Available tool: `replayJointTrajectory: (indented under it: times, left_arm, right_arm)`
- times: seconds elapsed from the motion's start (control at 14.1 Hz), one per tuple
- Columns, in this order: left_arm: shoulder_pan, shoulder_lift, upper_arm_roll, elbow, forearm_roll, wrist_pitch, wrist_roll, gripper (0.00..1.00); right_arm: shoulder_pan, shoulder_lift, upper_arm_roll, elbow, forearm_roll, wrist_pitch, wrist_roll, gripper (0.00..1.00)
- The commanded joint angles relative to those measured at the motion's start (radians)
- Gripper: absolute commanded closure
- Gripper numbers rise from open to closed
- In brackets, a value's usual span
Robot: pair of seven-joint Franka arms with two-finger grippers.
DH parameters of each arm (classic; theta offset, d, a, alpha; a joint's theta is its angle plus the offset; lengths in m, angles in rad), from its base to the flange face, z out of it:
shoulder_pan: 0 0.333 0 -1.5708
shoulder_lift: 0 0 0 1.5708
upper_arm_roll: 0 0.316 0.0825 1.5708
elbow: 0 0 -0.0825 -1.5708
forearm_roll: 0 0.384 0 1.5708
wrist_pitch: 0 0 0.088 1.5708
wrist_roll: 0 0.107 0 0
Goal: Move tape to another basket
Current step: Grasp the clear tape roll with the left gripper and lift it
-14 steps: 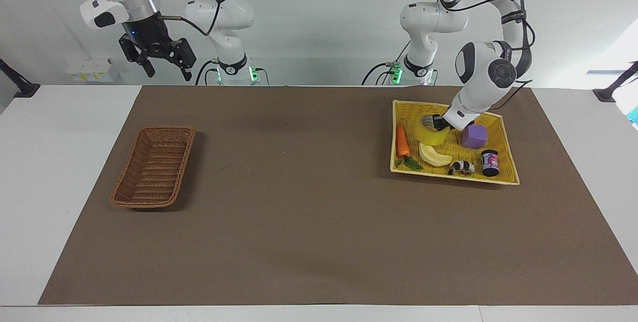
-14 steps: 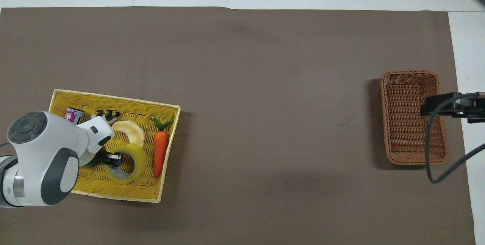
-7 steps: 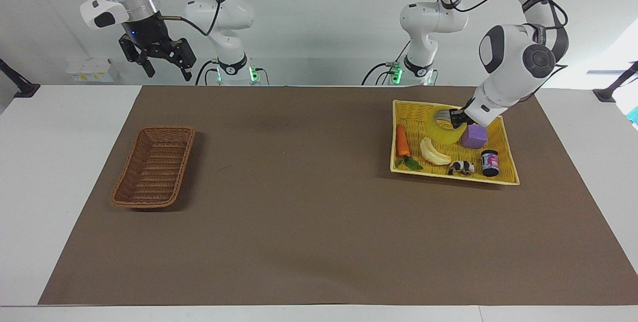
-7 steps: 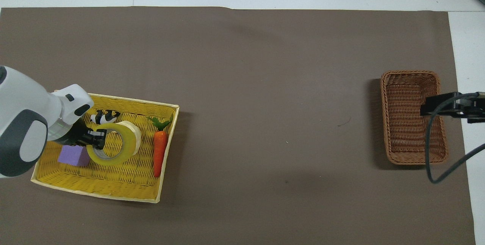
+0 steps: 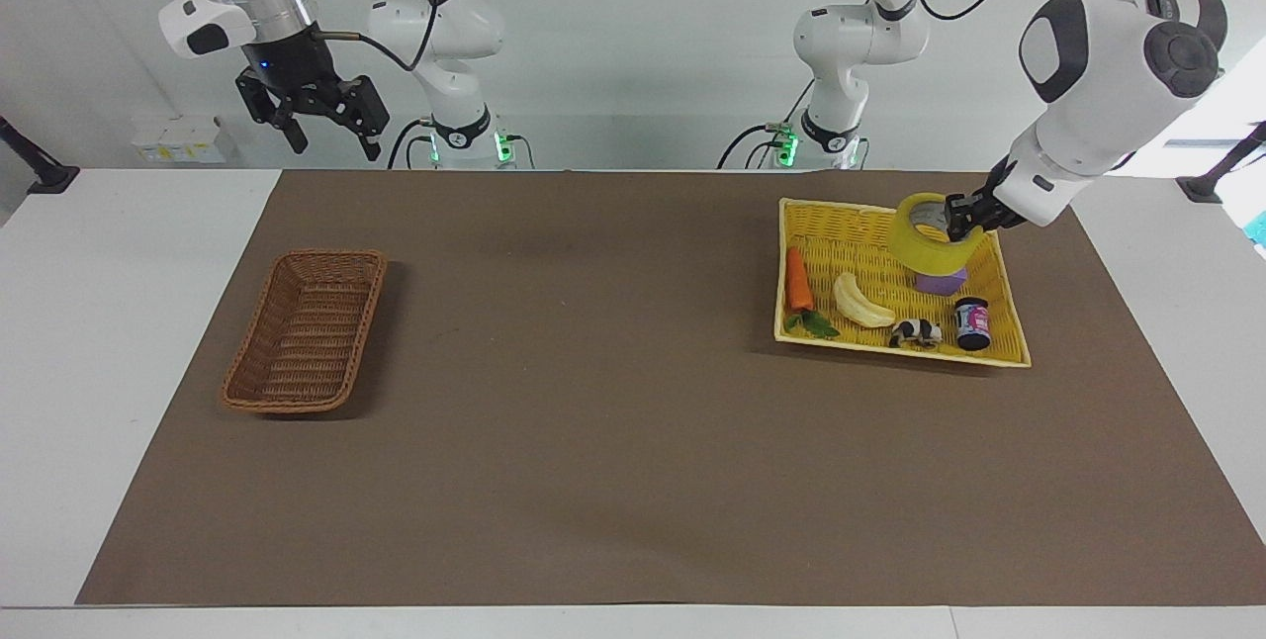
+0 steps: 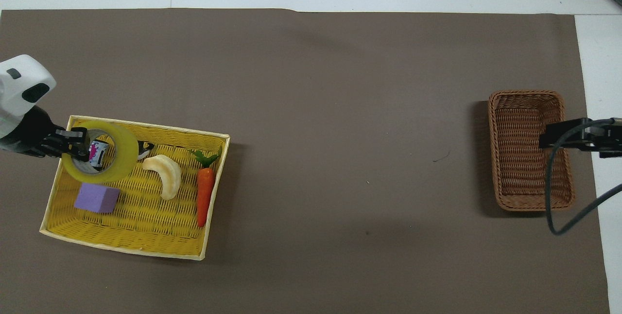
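Brown mat (image 5: 613, 421): left gripper (image 5: 961, 216) grips tape (image 5: 925, 233) over cube (image 5: 940, 281) (right gripper (image 5: 315, 120) waits, open).

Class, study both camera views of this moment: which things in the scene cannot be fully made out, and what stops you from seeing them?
- Purple block: facing view, its top is covered by the lifted tape in the left gripper.
- Small jar: overhead view, seen only through the tape's hole; its label is too small to read.
- Right gripper: overhead view, cut off by the edge, over the brown basket.

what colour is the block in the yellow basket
Purple; the block shows best in the overhead view, lying in the yellow basket.
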Motion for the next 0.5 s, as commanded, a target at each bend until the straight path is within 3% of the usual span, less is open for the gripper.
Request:
replayJointTrajectory:
  times: [0.0,0.43]
  left_arm:
    - [0.030,0.062,-0.004,0.119,-0.011,-0.122,0.004,1.00]
    - [-0.034,0.062,-0.014,0.108,-0.015,-0.044,-0.036,1.00]
  right_arm:
    - [-0.016,-0.004,0.007,-0.002,0.015,-0.010,0.004,0.00]
    - [-0.014,-0.004,0.007,-0.002,0.015,-0.009,0.004,0.00]
